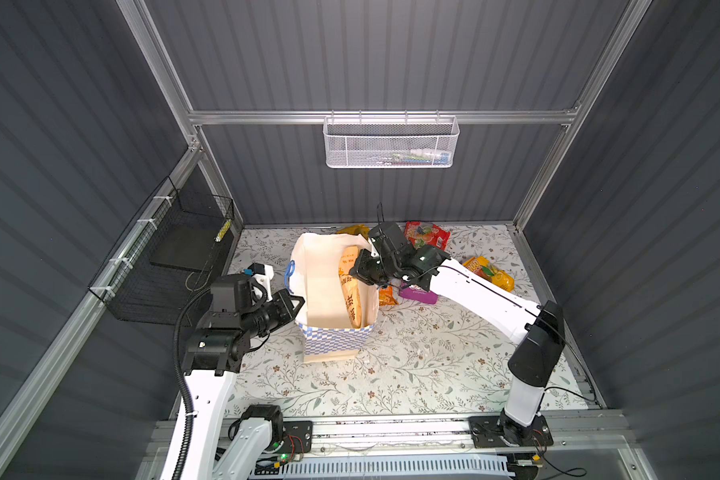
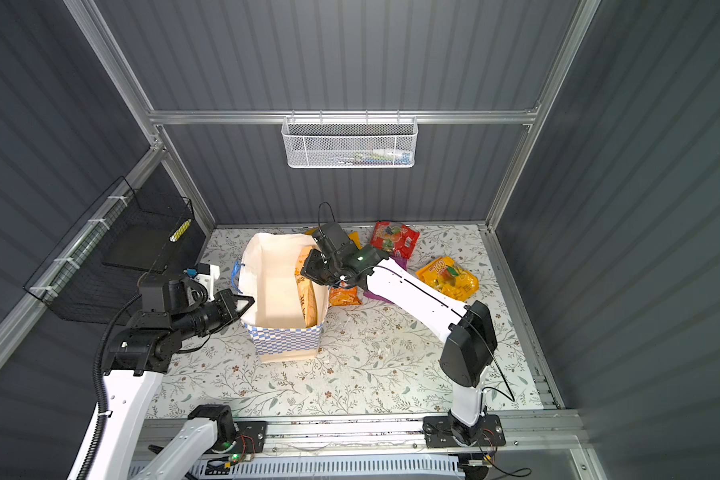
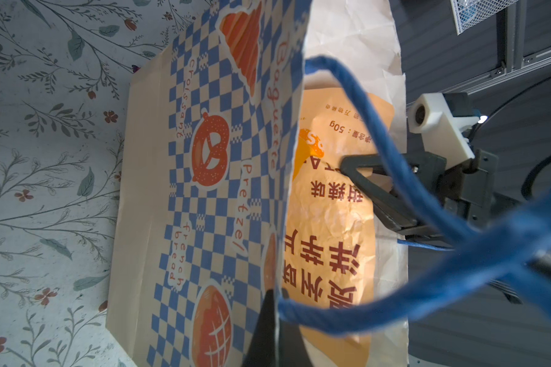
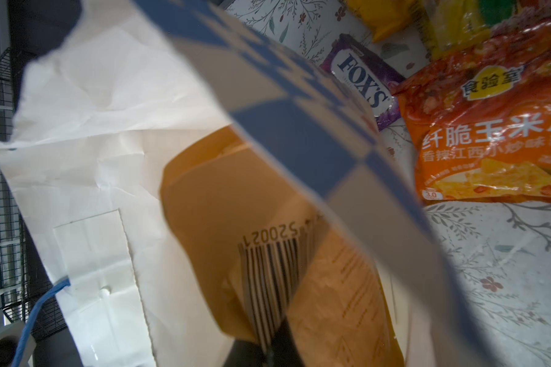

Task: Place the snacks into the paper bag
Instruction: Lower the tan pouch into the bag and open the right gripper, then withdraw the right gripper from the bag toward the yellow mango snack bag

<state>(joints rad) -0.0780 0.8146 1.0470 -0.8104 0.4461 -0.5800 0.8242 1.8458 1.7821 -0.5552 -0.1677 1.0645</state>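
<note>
The checked paper bag [image 1: 329,345] [image 2: 285,340] [image 3: 204,127] stands open at mid-table. My left gripper [image 1: 298,301] [image 2: 246,301] [image 3: 275,317] is shut on its left rim, beside a blue cord handle [image 3: 379,143]. My right gripper [image 1: 355,271] [image 2: 308,270] [image 4: 271,349] reaches over the right rim, shut on the tan pouch [image 1: 350,286] [image 2: 306,286] [image 3: 331,238] [image 4: 261,197], which stands on edge inside the bag. Right of the bag lie an orange packet [image 1: 387,296] [image 4: 490,136], a purple packet [image 1: 418,295] [image 4: 360,79], a red packet [image 1: 427,235] and a yellow packet [image 1: 489,272].
Another yellow packet [image 1: 352,230] peeks out behind the bag. A white mesh basket [image 1: 389,143] hangs on the back wall and a black wire basket [image 1: 175,257] on the left wall. The floral table cover [image 1: 391,374] spreads in front of the bag.
</note>
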